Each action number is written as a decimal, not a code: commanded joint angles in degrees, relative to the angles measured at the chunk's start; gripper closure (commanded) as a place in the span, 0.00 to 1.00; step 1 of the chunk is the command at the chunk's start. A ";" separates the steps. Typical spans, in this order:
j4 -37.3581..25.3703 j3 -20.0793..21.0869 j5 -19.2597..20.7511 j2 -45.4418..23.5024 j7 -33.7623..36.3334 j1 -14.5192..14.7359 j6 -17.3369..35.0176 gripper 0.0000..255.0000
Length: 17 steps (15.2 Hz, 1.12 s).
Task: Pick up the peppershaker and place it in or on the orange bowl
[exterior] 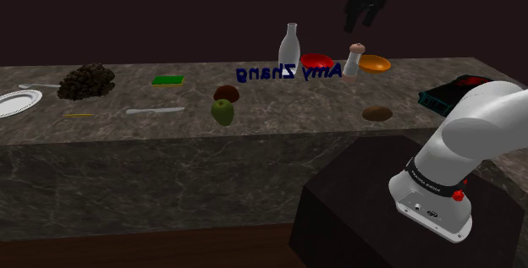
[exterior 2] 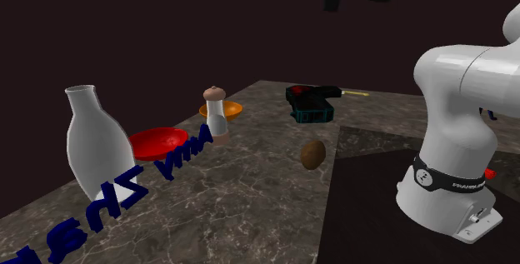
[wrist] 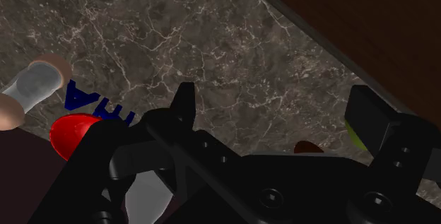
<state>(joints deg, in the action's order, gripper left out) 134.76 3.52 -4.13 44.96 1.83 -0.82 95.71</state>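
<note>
Kitchen counter, looks like a home.
Long marble-look countertop [exterior: 279, 118] carrying tableware and food: plate [exterior: 17, 102] far left, knife [exterior: 155, 111], green fruit [exterior: 222, 112], bottle [exterior: 290, 51], red bowl [exterior: 317, 60], pepper shaker [exterior: 354, 59], orange bowl [exterior: 375, 63]; dark wall [exterior: 169, 13] behind.

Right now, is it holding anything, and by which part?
Nothing. Gripper hangs above the counter, jaws open and empty; pepper shaker stands beside the orange bowl.

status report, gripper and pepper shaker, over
Gripper open, high over the counter, holding nothing. Pepper shaker upright on the counter beside the orange bowl, not yet picked. Red bowl and white bottle close on its other side.
</note>
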 commanded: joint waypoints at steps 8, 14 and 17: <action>1.62 -6.32 5.23 -6.33 -8.46 -2.74 6.96 0.00; 0.29 -11.58 8.78 -14.18 -15.28 -4.81 13.13 0.00; -1.33 -14.11 10.00 -18.80 -18.63 -5.67 16.10 0.00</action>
<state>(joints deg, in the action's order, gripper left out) 133.79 -9.78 5.45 27.76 -15.68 -6.21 110.53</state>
